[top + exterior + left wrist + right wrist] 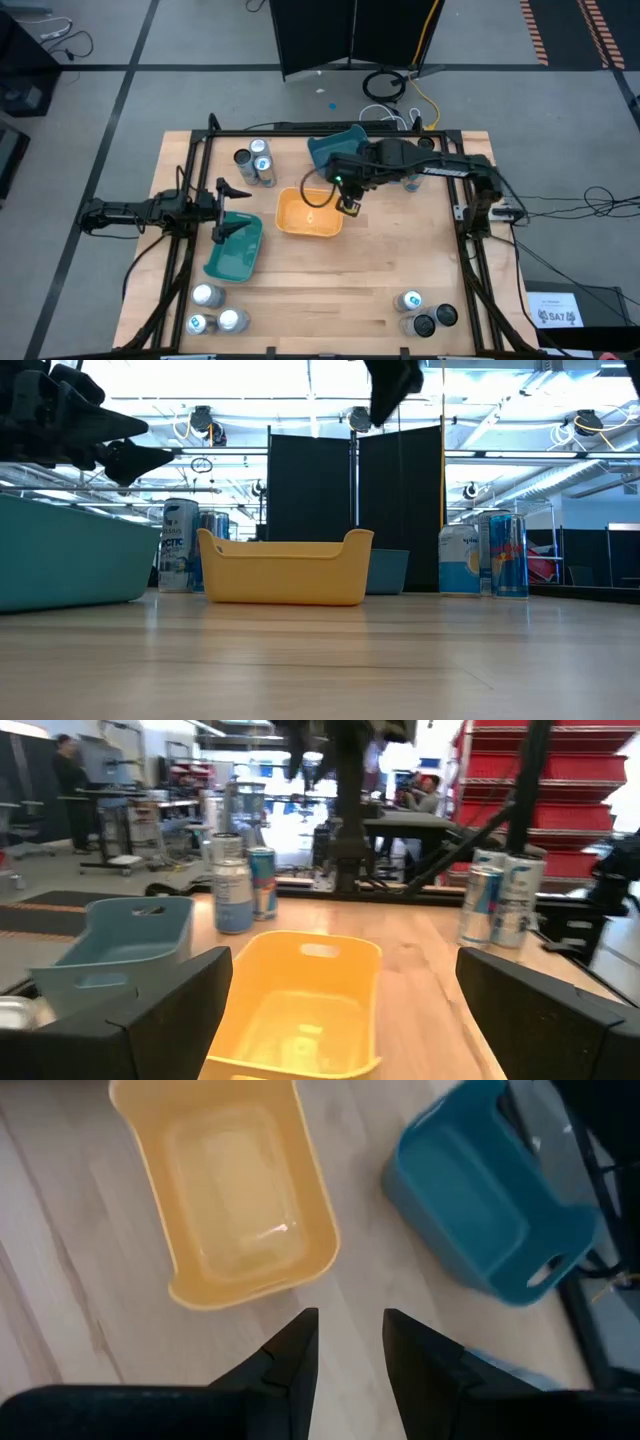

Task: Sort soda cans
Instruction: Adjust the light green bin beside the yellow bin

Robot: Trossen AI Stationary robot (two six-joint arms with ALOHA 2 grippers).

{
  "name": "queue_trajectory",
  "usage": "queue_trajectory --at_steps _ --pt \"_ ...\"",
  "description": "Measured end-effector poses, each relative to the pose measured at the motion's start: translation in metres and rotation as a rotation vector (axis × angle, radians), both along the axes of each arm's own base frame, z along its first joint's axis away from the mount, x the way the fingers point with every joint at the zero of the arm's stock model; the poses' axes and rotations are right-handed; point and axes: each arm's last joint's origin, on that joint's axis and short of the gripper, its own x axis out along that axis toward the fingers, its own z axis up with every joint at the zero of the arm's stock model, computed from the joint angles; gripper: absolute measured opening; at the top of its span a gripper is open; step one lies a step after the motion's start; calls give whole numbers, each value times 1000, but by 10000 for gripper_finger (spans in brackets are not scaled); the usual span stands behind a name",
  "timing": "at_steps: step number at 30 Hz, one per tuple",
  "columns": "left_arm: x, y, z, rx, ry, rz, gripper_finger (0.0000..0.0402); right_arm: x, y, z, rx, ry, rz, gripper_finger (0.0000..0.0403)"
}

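Note:
Soda cans stand upright on the table in groups: far left [254, 164], near left [214, 311], near right [425, 313], and one trio [500, 898] mostly hidden under my right arm in the high view. My right gripper [348, 205] hangs high over the right end of the orange tray [308, 212]. It points steeply down, its fingers [298, 1342] narrowly apart with nothing between them. My left gripper [238, 211] waits wide open and level at the table's left, over the teal tray [235, 252].
A blue tray [335, 150] sits tilted at the far middle, just beyond the orange tray. Bare wood lies between the orange tray and the near edge. The dark frame rails [470, 240] run along the table's left and right sides.

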Motion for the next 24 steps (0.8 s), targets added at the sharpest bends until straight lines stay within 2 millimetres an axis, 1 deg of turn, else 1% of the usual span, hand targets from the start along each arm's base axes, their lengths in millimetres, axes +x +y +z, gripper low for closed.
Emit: queue_trajectory --at_steps 2,6,9,12,16,20,24 --pt "0 0 0 -2 -4 13 393 -11 4 -14 11 -23 -14 107" --pt "0 1 2 -37 -21 16 393 -42 7 -40 43 -122 -75 107" --pt "0 1 5 -109 -56 23 393 -63 2 -55 59 -217 -130 107" --pt "-1 1 8 -182 -95 14 393 -77 -5 -65 64 -299 -172 107" --pt "-1 1 13 -343 -155 -2 393 -84 -19 -75 36 -399 -230 107" --pt "-3 3 21 -382 -253 39 393 -84 -35 -83 13 -416 -266 107" --pt "-7 3 31 -393 -368 34 393 -82 -49 -89 -35 -371 -241 107"
